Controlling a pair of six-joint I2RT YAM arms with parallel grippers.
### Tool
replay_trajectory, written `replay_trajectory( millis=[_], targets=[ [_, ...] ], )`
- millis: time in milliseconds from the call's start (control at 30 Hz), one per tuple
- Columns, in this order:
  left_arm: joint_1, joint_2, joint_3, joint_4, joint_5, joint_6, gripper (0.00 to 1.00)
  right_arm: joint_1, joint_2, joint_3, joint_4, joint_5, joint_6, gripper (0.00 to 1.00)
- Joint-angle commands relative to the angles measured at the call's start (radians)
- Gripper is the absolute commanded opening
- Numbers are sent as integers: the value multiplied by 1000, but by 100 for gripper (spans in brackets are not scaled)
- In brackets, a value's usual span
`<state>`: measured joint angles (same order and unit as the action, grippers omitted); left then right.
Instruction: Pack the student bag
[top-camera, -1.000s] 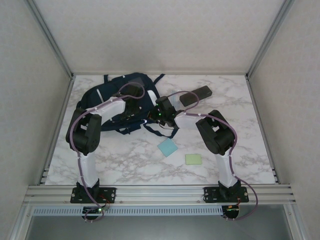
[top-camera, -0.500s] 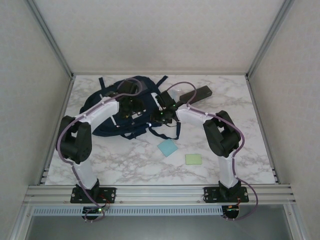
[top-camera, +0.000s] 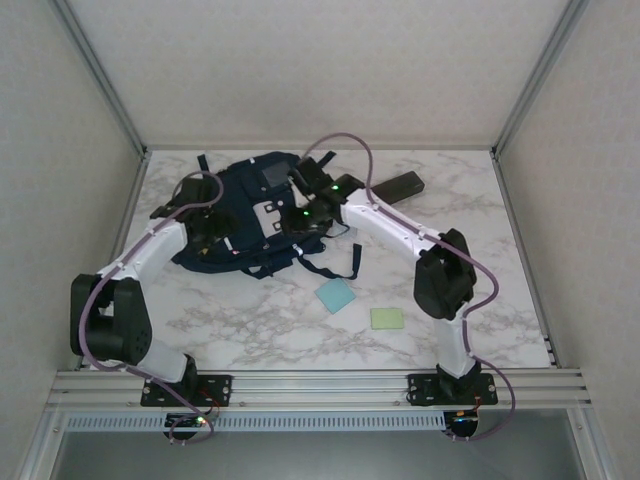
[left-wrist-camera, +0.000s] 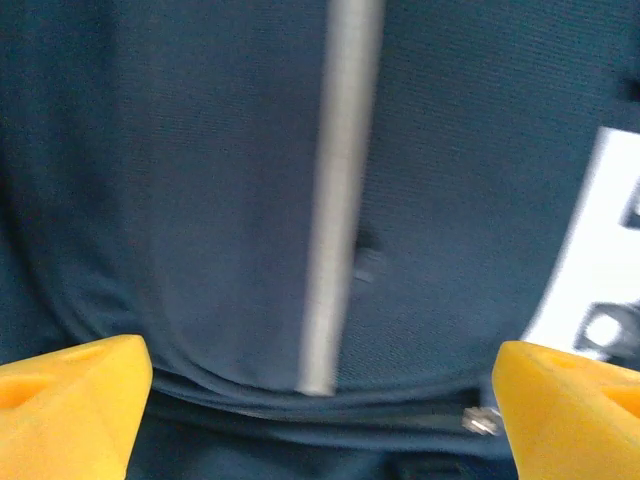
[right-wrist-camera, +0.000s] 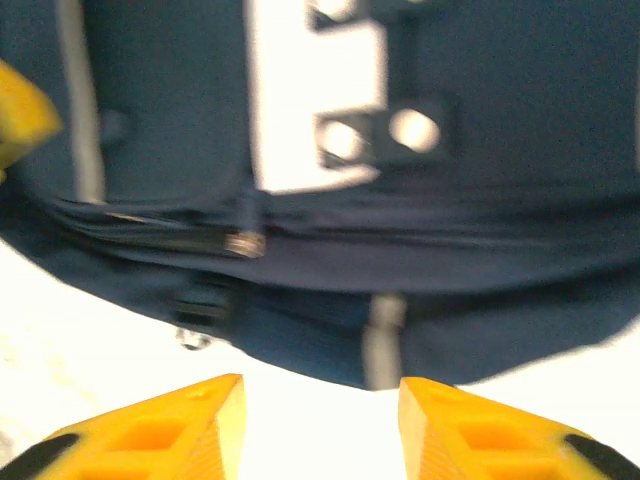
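Observation:
The student bag (top-camera: 245, 200), dark navy with thin white stripes, lies flat at the back left of the table, straps trailing toward the front. My left gripper (top-camera: 207, 229) hovers over its left part, jaws wide open and empty; the left wrist view shows the bag's fabric (left-wrist-camera: 200, 200), a white stripe (left-wrist-camera: 340, 190) and a zipper pull (left-wrist-camera: 480, 422). My right gripper (top-camera: 301, 218) is open at the bag's right edge. In the right wrist view the gripper (right-wrist-camera: 320, 430) sits over bare table just off the bag (right-wrist-camera: 520, 150), facing the white buckle patch (right-wrist-camera: 300, 110) and a zipper pull (right-wrist-camera: 245, 243).
A black oblong case (top-camera: 393, 187) lies at the back right of the bag. A blue sticky pad (top-camera: 335, 296) and a green one (top-camera: 386, 318) rest on the marble table (top-camera: 500, 300) in front. Frame walls enclose the sides and back.
The left arm swung out leftward, taking its gripper from the bag's middle to its left side. The right arm reached farther back and left onto the bag's right edge.

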<state>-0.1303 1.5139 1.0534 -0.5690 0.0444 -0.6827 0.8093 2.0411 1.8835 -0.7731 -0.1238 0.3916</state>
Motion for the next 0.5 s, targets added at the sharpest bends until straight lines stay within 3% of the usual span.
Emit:
replay_trajectory(
  millis=[0, 233, 467],
  targets=[
    [61, -3, -57, 60, 16, -24, 88, 58, 134, 128, -51, 17, -27, 37],
    [94, 67, -87, 166, 37, -56, 82, 101, 315, 300, -13, 39, 1, 30],
    [94, 127, -115, 239, 82, -85, 51, 105, 398, 299, 1, 179, 39, 28]
  ],
)
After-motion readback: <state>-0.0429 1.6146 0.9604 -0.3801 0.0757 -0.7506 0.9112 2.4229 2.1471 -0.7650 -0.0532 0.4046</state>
